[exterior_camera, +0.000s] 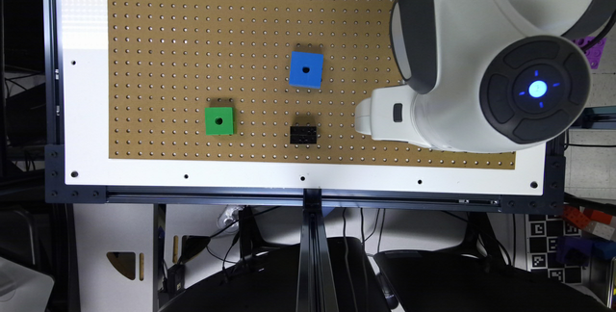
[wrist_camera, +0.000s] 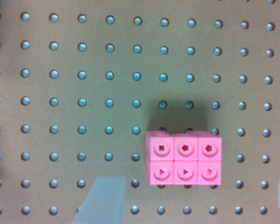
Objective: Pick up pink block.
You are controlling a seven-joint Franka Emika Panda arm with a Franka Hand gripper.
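Observation:
In the wrist view the pink block (wrist_camera: 184, 158) lies flat on the brown pegboard (wrist_camera: 84, 116), its six holes facing up in two rows of three. My gripper (wrist_camera: 193, 205) is open above the board, and its two pale fingertips (wrist_camera: 102, 203) stand wide apart with nothing between them. The block sits just beyond the gap between them, closer to the fingertip that shows more fully. In the exterior view the white gripper (exterior_camera: 373, 117) hangs over the pegboard's right part, and the arm hides the pink block there.
A blue cube (exterior_camera: 306, 69), a green cube (exterior_camera: 219, 121) and a black holed brick (exterior_camera: 303, 135) sit on the pegboard (exterior_camera: 168, 37) to the exterior view's left of the gripper. A purple block (exterior_camera: 594, 52) lies off the board at the right.

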